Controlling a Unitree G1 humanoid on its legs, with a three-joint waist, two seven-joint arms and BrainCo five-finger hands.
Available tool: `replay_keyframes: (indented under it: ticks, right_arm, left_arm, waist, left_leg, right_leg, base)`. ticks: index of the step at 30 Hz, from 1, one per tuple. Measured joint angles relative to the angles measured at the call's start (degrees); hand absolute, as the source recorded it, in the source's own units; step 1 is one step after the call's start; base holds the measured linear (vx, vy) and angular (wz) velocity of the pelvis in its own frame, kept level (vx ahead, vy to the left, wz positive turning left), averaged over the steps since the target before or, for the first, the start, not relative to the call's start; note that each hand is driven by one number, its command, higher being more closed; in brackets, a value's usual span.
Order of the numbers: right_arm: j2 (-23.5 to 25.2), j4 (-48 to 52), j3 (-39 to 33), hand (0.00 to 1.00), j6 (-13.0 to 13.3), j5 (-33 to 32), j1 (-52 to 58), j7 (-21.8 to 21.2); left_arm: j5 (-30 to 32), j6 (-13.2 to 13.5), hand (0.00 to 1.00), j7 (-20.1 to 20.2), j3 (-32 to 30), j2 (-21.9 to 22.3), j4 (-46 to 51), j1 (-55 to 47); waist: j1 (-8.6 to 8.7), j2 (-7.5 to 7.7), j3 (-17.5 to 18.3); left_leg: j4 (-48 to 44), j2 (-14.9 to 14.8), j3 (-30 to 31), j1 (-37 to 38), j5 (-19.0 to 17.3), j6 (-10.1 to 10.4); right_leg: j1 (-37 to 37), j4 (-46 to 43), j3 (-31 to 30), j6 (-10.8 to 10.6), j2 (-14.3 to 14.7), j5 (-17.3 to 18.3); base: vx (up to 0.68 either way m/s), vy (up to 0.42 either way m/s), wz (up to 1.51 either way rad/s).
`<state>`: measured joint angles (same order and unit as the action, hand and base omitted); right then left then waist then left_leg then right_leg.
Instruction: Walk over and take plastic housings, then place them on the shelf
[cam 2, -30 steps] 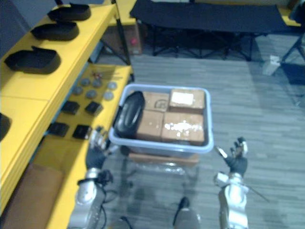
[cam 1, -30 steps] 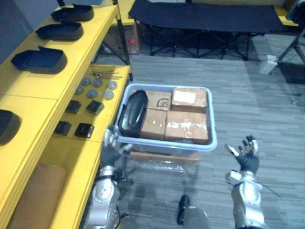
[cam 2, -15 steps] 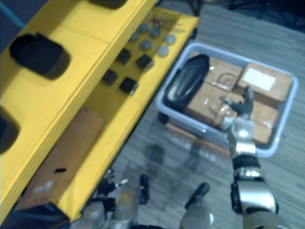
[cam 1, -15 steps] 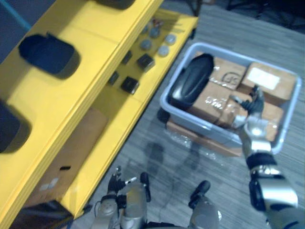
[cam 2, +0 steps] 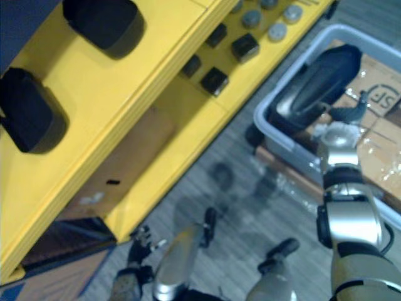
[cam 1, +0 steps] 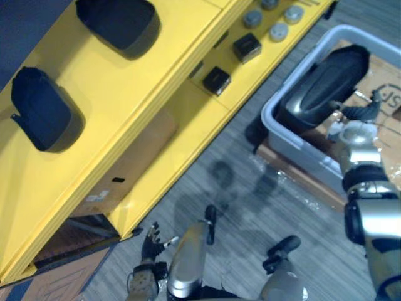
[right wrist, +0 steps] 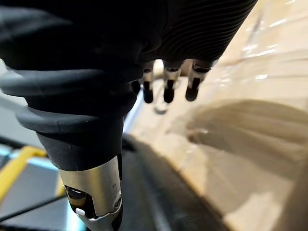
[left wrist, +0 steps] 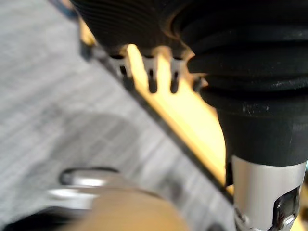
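A long black plastic housing point(cam 1: 322, 84) lies along the near side of a grey bin point(cam 1: 294, 150), beside taped cardboard boxes point(cam 2: 376, 135). My right hand point(cam 1: 356, 122) hovers over those boxes, close beside the housing, open and holding nothing. In the right wrist view its fingers point(right wrist: 166, 86) hang relaxed above the boxes, with the dark housing point(right wrist: 159, 197) just past them. Two more black housings point(cam 1: 116, 22) point(cam 1: 41, 110) rest on the top of the yellow shelf point(cam 1: 156, 81). My left hand point(cam 1: 150, 238) hangs low by the shelf's foot, open and empty.
On the lower yellow shelf level sit small black blocks point(cam 1: 217, 79) point(cam 1: 246, 46) and grey round discs point(cam 1: 277, 30). A flat cardboard box point(cam 1: 135, 163) lies on that level. Grey plank floor point(cam 1: 238, 182) separates the shelf from the bin.
The camera has swung, so the whole scene has shifted. My right hand has come forward from my side to over the bin, next to the housing. The left hand has dropped low.
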<state>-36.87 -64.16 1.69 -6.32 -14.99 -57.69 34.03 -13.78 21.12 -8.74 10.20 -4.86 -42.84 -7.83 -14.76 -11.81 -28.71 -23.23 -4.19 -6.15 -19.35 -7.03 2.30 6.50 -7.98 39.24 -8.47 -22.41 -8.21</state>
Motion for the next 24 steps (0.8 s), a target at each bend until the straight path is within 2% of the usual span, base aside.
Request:
replay_keyframes:
  ticks: [4, 7, 9, 11, 14, 17, 18, 21, 24]
  right_arm:
    - [-2.0, -2.5, -0.3, 0.0, -1.7, 0.0, -1.8, 6.3]
    - [-3.9, -3.4, -0.4, 0.0, -2.7, 0.0, -2.4, 7.2]
    - [-5.5, -4.1, -0.3, 0.0, -3.4, 0.0, -2.9, 7.0]
    - [-6.8, -4.3, 0.1, 0.0, -5.0, 0.0, -3.3, 4.8]
    - [-8.8, -4.5, 0.4, 0.0, -6.7, 0.0, -3.4, 3.0]
    - [-12.1, -4.5, 1.3, 0.0, -8.0, 0.0, -4.0, -1.2]
    - [-13.4, -4.5, 1.4, 1.0, -8.1, 0.0, -4.3, -2.2]
    - [-15.4, -5.0, 2.6, 1.0, -8.8, 0.0, -4.6, -3.5]
    - [-18.2, -5.6, 2.5, 1.0, -11.5, 0.0, -5.8, -3.9]
  left_arm:
    - [-4.4, -0.1, 0.0, 0.2, 1.9, -0.4, -0.7, 0.0]
    - [-6.0, -0.8, 0.0, 1.1, 2.9, -0.3, -1.4, -0.1]
    - [-6.1, -1.3, 0.0, 1.7, 4.1, -0.4, -1.6, -0.1]
    - [-6.3, -1.7, 0.0, 3.1, 5.1, -0.3, -2.2, -0.2]
    - [-6.8, -2.3, 0.0, 3.5, 5.9, -0.3, -3.0, -0.3]
    - [-8.4, -2.5, 0.0, 5.0, 6.3, -0.3, -3.7, -0.3]
    - [-8.4, -2.5, 0.0, 5.4, 6.4, -0.2, -3.9, -0.3]
    - [-8.7, -2.5, 0.0, 6.3, 6.4, -0.2, -4.5, -0.3]
    - [-8.9, -2.4, 0.0, 7.0, 6.5, -0.2, -4.6, -0.3]
  waist:
    - [-0.5, -0.63, 0.4]
    - [-1.68, -1.47, 1.0]
    - [-2.43, -2.3, 1.6]
    - [-3.04, -3.55, 2.5]
    - [-3.71, -3.97, 2.8]
    - [-4.41, -4.35, 3.1]
    - [-4.76, -4.52, 3.2]
    - [-5.2, -4.54, 3.2]
    - [-5.68, -4.57, 3.2]
  left_leg:
    - [-0.1, 1.4, 0.8, -1.4, 0.2, -0.3]
    - [-0.3, 2.3, 0.9, -2.1, 0.2, -0.4]
    - [-0.4, 2.8, 1.4, -3.0, 0.2, -0.4]
    - [-0.5, 3.3, 2.0, -4.3, 0.3, -0.5]
    - [-0.8, 3.5, 2.3, -5.0, 0.2, -0.6]
    - [-1.3, 3.6, 2.5, -5.9, 0.0, -0.9]
    - [-1.3, 3.7, 2.5, -6.7, 0.0, -0.9]
    - [-1.4, 3.9, 2.7, -7.3, -0.1, -1.0]
    - [-2.2, 3.8, 3.1, -8.8, -0.3, -1.1]
  right_leg:
    - [1.5, -1.7, 0.2, -0.3, -1.8, 0.4]
    - [2.2, -2.5, 0.3, -0.1, -2.8, 0.8]
    - [2.7, -2.6, 0.7, -0.2, -3.3, 1.0]
    - [3.5, -2.9, 1.4, -0.2, -3.8, 0.9]
    - [3.8, -2.9, 1.7, -0.3, -3.9, 0.9]
    - [4.5, -2.9, 1.9, -0.3, -4.0, 0.9]
    - [5.0, -2.9, 2.1, -0.3, -4.3, 0.9]
    - [5.4, -2.7, 2.7, -0.3, -4.4, 0.9]
    - [6.0, -2.5, 3.2, -0.3, -4.3, 0.9]
  base:
    - [-0.04, 0.07, 0.11]
    - [-0.07, 0.067, 0.07]
    - [-0.07, 0.039, 0.13]
    - [-0.06, 0.029, 0.15]
    - [-0.02, 0.012, 0.06]
    - [-0.01, 0.003, 0.02]
    - [-0.02, 0.014, 0.04]
    - [-0.01, 0.005, 0.05]
    - [-0.01, 0.001, 0.04]
